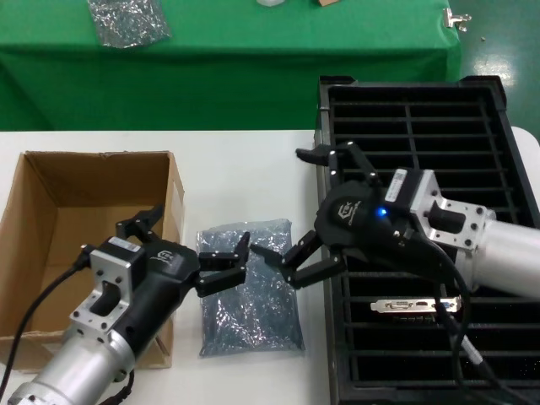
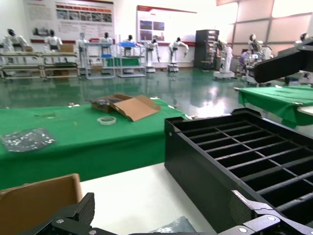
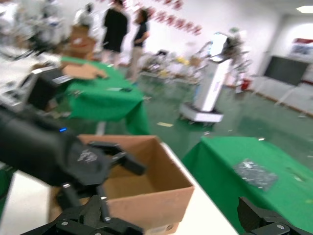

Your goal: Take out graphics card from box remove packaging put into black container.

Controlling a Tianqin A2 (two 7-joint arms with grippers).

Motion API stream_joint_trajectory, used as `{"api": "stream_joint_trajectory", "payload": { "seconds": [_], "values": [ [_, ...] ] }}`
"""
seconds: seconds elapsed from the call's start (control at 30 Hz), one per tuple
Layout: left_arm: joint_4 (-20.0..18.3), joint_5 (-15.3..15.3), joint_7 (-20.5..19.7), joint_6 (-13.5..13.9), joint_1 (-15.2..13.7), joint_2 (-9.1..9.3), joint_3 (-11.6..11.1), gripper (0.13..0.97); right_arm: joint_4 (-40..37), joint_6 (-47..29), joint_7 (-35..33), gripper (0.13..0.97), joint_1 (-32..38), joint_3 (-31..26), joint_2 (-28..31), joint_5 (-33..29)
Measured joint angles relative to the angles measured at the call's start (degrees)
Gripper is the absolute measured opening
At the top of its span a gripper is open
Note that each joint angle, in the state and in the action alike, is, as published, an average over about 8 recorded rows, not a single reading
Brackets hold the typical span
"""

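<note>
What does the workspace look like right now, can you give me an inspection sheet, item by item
Surface: white table.
Job's things: cardboard box open at left; silvery bag flat between box and black tray; graphics card in a tray slot.
Clutter: nothing seen on the table.
Grippers: left gripper and right gripper both open, facing each other above the bag.
Cables: black cable along left arm.
Surroundings: green table behind, with another silvery bag.

From my remote station, the graphics card shows below the right arm, with its bracket in view. The black container (image 1: 506,160) is cut off below; the packaging (image 2: 173,227) barely shows in my left wrist view.
</note>
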Motion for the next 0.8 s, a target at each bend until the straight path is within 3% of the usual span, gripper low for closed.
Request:
{"api": "stream_joint_trajectory", "payload": {
  "seconds": [0.8],
  "values": [
    [3.15,-24.69,18.09,-17.88,6.28,-5.25,1.59,0.966,-0.06,28.5,-10.85,0.966,-25.15,16.12,-9.57,8.8]
  ]
}}
